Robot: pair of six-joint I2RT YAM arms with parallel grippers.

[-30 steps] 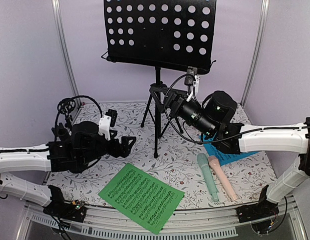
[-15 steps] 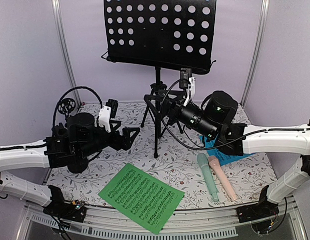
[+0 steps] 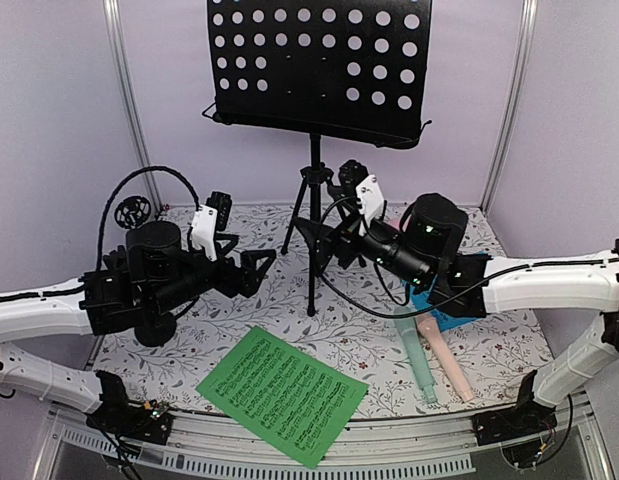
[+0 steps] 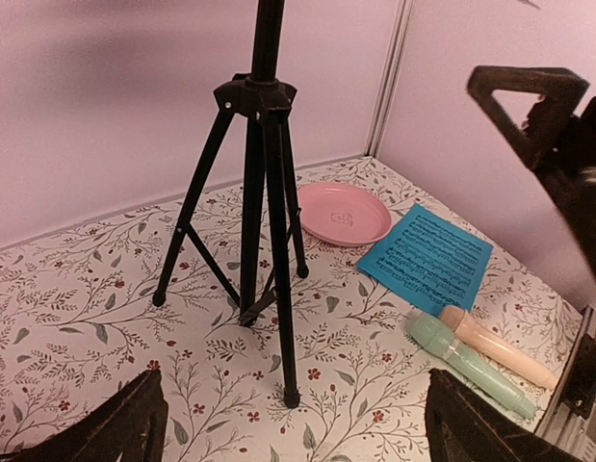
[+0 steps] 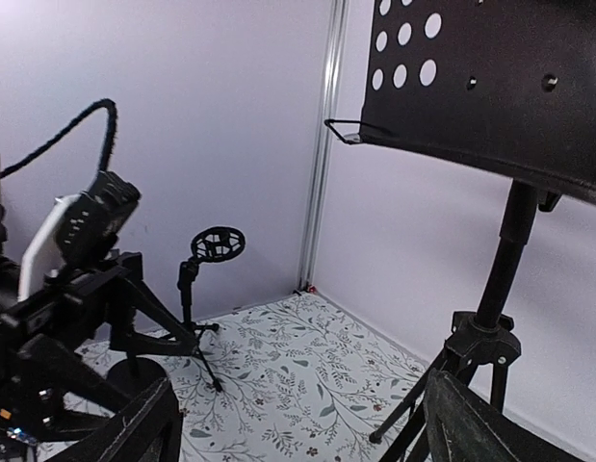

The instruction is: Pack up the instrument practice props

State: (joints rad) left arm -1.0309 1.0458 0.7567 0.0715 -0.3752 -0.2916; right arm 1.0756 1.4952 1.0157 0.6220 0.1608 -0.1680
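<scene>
Top external view: black perforated music stand (image 3: 314,65) towers centre-rear on the floral desk (image 3: 359,335), L & R arms flanking its pole. At centre-left, the left gripper (image 3: 253,272) gapes wide, holding nothing. Just beside the pole, the right gripper (image 3: 317,243) is likewise spread and empty. A green page (image 3: 282,393) lies bottom centre. Left wrist cam: blue page (image 4: 425,257) mid-right, next to pink dish (image 4: 344,214); mint mic (image 4: 461,361) & pale-pink mic (image 4: 495,345) side by side, lower right. Right wrist cam: small mic support (image 5: 213,252) upright, centre-left.
</scene>
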